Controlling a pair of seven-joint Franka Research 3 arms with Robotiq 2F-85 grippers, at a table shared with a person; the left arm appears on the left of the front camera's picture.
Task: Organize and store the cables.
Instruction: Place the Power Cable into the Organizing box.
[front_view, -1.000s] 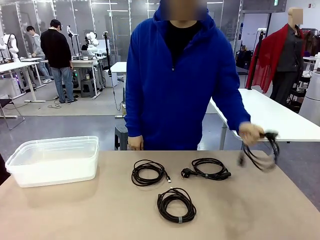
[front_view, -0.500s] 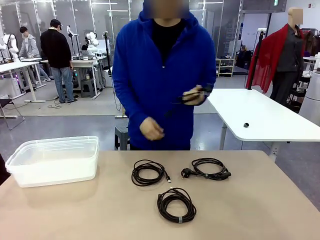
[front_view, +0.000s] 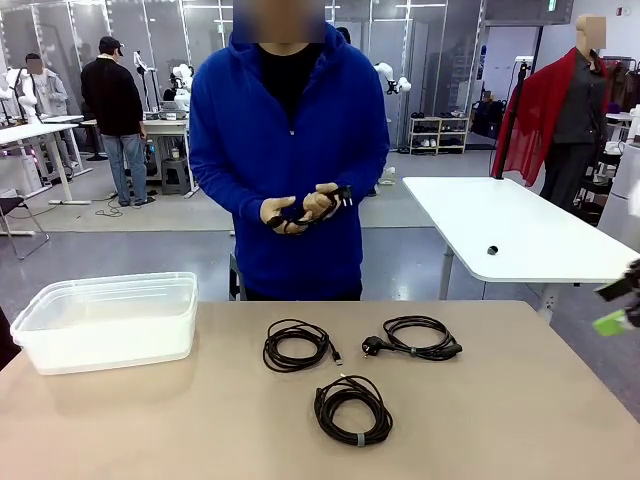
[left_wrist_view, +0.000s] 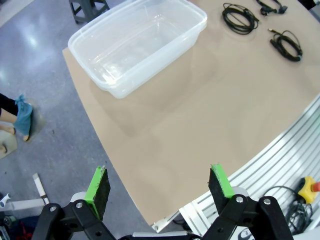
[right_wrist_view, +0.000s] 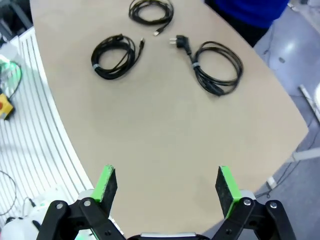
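The work surface is a matte beige rectangular tabletop, bordered on the robot's side by a ribbed silver aluminium frame. The smooth grey-blue polished floor reflects overhead light. A white rectangular table on white legs stands to the right beyond the tabletop and carries a small black round object. A row of white desks occupies the far left. Glass partition panels with dark frames form the rear wall. A low open white shelf unit stands at rear centre-right. A dark grey stool stands just beyond the tabletop's far edge.
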